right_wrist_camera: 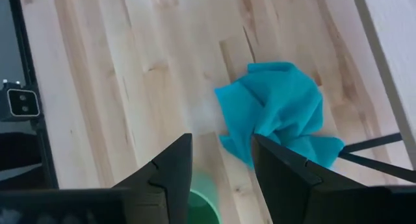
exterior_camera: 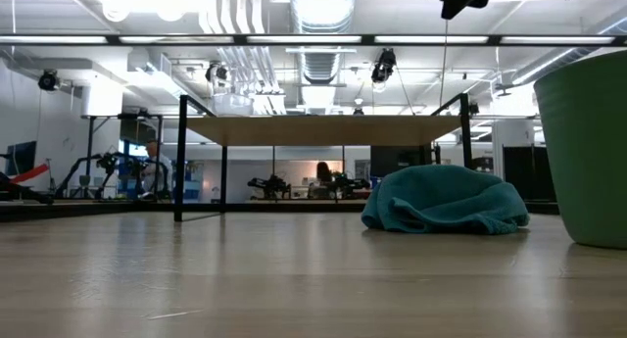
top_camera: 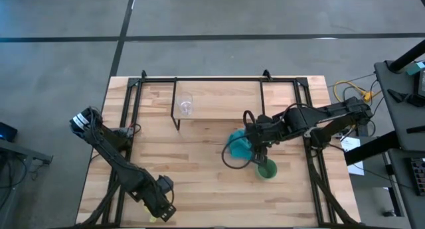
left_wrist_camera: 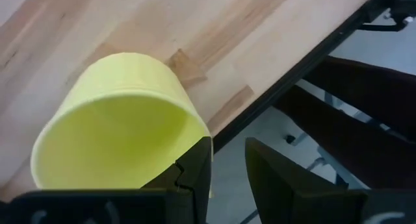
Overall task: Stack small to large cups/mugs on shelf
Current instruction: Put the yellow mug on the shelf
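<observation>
We hang our right gripper [top_camera: 260,160] high beside the green cup [top_camera: 266,169], which stands upright and looks empty at about four o'clock from the table's centre, just beside the teal cloth [top_camera: 240,147]; the fingers are parted with nothing held. Our left gripper [top_camera: 161,212], at seven o'clock near the table edge, has the yellow mug [left_wrist_camera: 117,123] beside its fingers; we cannot tell whether it grips. The glass cup [top_camera: 186,105] already stands on the shelf [top_camera: 226,99], seemingly empty, at eleven o'clock.

- The right gripper [top_camera: 260,157] is hanging over the table's middle right, arm reaching in from the right edge, fingers [right_wrist_camera: 170,167] standing parted.
- The left gripper [top_camera: 163,212] is sitting at the table's near edge, toward the left corner, fingers [left_wrist_camera: 195,169] parted.
</observation>
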Controlling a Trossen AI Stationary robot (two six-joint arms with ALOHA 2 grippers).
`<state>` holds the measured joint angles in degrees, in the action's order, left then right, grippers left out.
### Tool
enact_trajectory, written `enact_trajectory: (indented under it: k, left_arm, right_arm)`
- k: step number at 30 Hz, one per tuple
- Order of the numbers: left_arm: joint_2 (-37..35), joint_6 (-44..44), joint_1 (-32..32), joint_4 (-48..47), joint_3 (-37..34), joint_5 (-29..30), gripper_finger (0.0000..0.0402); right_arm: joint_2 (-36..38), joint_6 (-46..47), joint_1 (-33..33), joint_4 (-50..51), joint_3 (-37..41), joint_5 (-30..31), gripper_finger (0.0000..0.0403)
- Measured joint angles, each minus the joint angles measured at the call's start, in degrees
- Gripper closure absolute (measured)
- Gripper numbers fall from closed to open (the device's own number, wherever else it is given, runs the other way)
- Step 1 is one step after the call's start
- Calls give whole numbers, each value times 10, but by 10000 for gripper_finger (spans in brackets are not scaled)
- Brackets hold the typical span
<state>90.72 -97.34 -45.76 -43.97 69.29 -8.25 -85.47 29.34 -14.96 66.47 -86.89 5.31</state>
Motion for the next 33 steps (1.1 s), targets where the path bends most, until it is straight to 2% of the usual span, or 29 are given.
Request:
enact_trajectory:
  k: [33]
  left_arm:
    - [0, 1, 0, 3, -33, 19, 320]
  right_arm:
    - [0, -5, 0, -24, 0, 9, 250]
